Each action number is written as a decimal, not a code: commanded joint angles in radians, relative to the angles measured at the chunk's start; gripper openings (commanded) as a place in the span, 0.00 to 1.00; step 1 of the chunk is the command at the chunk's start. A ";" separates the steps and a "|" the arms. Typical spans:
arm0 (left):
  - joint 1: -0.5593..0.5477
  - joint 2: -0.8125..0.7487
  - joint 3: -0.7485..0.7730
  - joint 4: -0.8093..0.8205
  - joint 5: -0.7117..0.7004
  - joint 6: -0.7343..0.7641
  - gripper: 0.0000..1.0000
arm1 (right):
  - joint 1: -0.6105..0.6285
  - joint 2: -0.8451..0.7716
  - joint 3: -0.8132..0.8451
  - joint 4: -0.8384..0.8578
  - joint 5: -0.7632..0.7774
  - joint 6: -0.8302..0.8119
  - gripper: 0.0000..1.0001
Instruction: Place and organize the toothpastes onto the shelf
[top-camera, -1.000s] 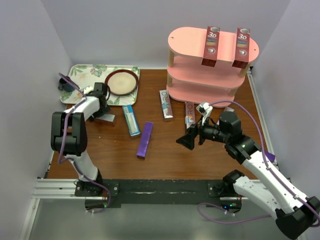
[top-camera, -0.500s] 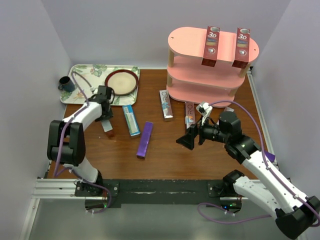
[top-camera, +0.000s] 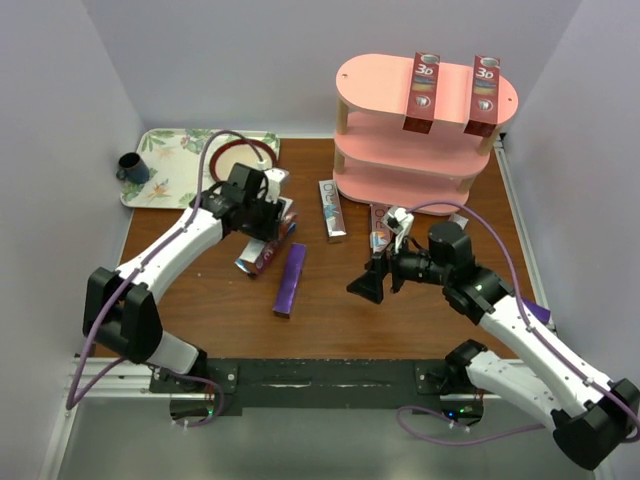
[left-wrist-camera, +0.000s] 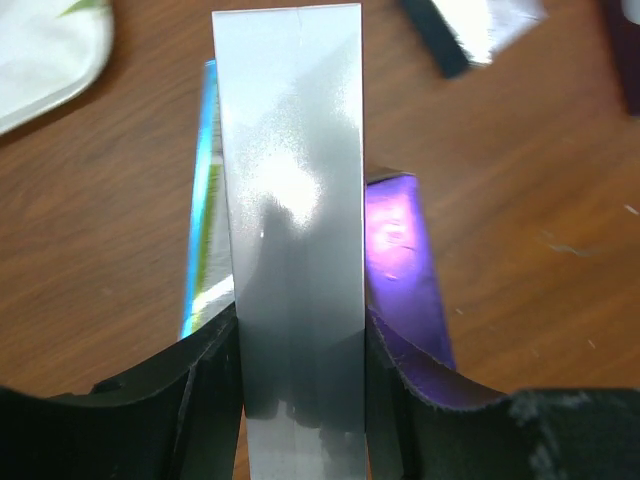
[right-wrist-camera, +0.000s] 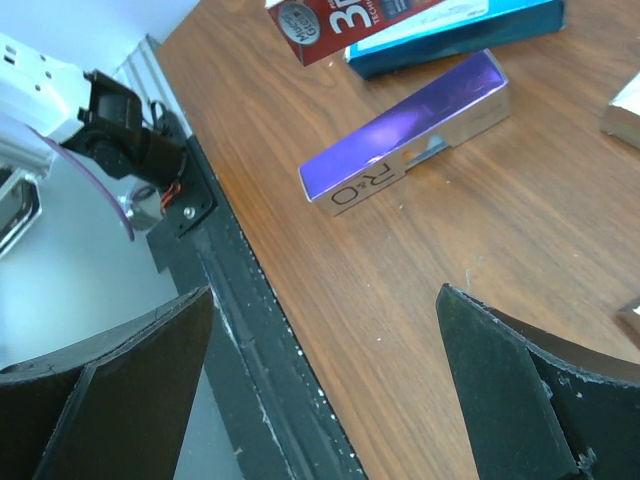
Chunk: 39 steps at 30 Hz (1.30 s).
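So the left jaws have swung off the floral tray (top-camera: 170, 165) toward mid-surface, clenched on a red toothpaste carton (top-camera: 262, 254) over the teal one (left-wrist-camera: 205, 200). The right jaws hang released, barely moved. Two red cartons (top-camera: 422, 92) top the pink shelf (top-camera: 375, 85). Brown wood surface (top-camera: 330, 330), lilac walls (top-camera: 250, 60).

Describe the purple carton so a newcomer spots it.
From the pink shelf, come forward and left to the middle of the wooden table. The purple carton lies flat there by itself. Its glossy purple face sets it apart from the red carton and teal carton just behind it.
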 joint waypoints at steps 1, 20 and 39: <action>-0.068 -0.080 0.072 -0.054 0.256 0.128 0.29 | 0.035 0.061 0.057 0.044 0.006 -0.036 0.98; -0.235 -0.219 0.110 -0.164 0.565 0.493 0.24 | 0.053 0.193 0.193 0.005 -0.086 -0.271 0.99; -0.282 -0.188 0.174 -0.259 0.602 0.576 0.25 | 0.055 0.320 0.356 -0.188 -0.283 -0.463 0.90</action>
